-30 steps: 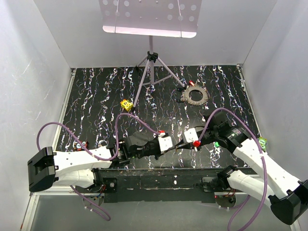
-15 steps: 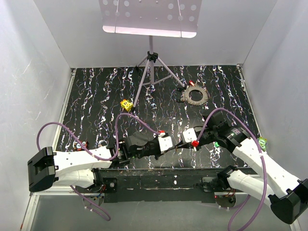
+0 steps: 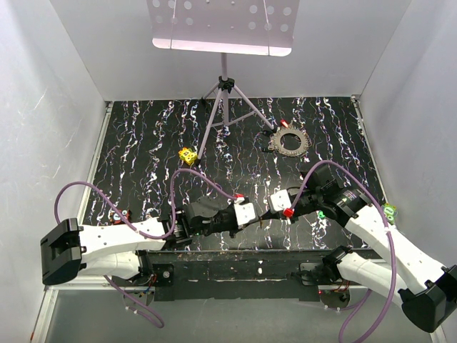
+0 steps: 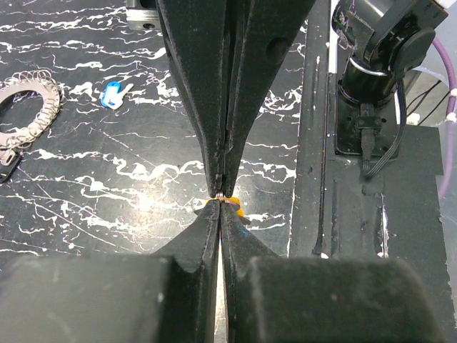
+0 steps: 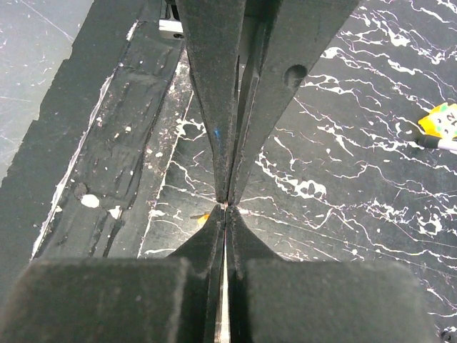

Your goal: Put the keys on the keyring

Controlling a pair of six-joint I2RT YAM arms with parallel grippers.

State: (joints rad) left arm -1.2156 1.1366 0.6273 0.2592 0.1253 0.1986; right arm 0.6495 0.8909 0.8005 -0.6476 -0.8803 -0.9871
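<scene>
Top external: keyring is sitting far right on the table, well apart from both grippers. A red key is lying just beside its far edge, and I can't tell if it's threaded. Cube is sitting mid-table, and a red and black block is lying near the left edge. Judging by that, little or nothing is on the ring so far, and most of the threading is looking undone. Both arms are reaching inward along the near edge. Left gripper and right gripper are meeting tip to tip at centre, and what's between them is too small to read here. Left wrist: left gripper's jaws are pressing together, pinching the orange key right at the tips. A blue key is lying ahead-left on the table, and the keyring's band is showing at the left frame edge. Right wrist: right gripper's jaws are pressing flat together too. Orange is peeking out just left of the tips, and a thin pale sliver is running down the seam, probably the blade but I can't confirm. I'm reading this as both grippers clamping the same orange key, likely a regrasp. Left to do: carry it across to the keyring, thread it, then do the other keys.
</scene>
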